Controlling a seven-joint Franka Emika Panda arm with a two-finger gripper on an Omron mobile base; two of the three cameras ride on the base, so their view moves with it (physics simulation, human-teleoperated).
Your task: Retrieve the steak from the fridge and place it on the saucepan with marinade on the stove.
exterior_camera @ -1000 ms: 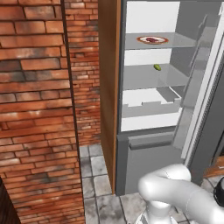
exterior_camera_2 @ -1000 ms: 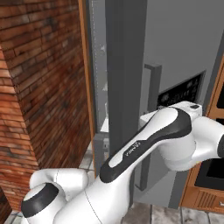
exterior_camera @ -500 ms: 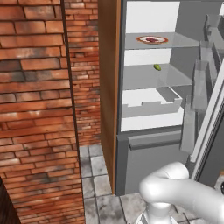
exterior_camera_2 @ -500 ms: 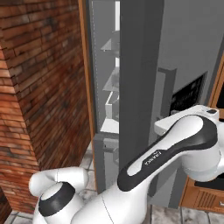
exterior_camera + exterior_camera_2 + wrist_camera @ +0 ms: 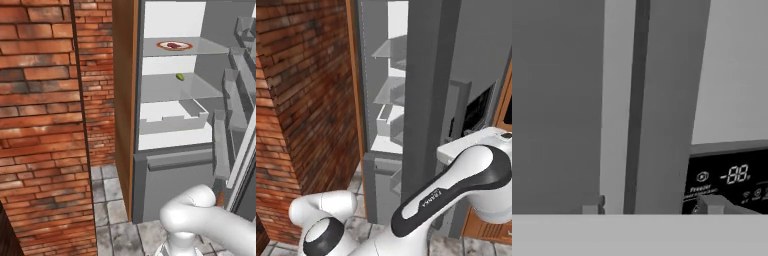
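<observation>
Inside, the fridge (image 5: 172,165) stands open, its smooth white interior lit and crossed by thin, glassy shelves. On the top shelf (image 5: 200,49), toward its front edge, sits a round white plate with an orange rim (image 5: 173,45), and on that plate lies the steak (image 5: 173,45), a small flat dark red slab of irregular outline. One shelf lower, near the middle, rests a small green oval fruit (image 5: 180,77), glossy and rounded. Below it a boxy white drawer (image 5: 172,120) with a notched front wall juts forward, and beneath that the flat grey steel front of the freezer drawer (image 5: 177,172) carries a long horizontal bar. The swung-out door (image 5: 235,100) shows moulded grey bins stacked up its inner face. To the left, a rough red brick wall (image 5: 45,125) with dark mortar lines meets a plain wooden cabinet side (image 5: 124,100), and the floor (image 5: 110,200) is grey stone tile. In the hand view the brushed grey door face and its long vertical bar handle (image 5: 618,105) fill the upper part, with the dark display panel (image 5: 732,180) and its pale digits at the right. The tool (image 5: 649,207) shows two small grey fingertips (image 5: 711,204) spread apart with the door handle between them, close to it and not clasping it.
</observation>
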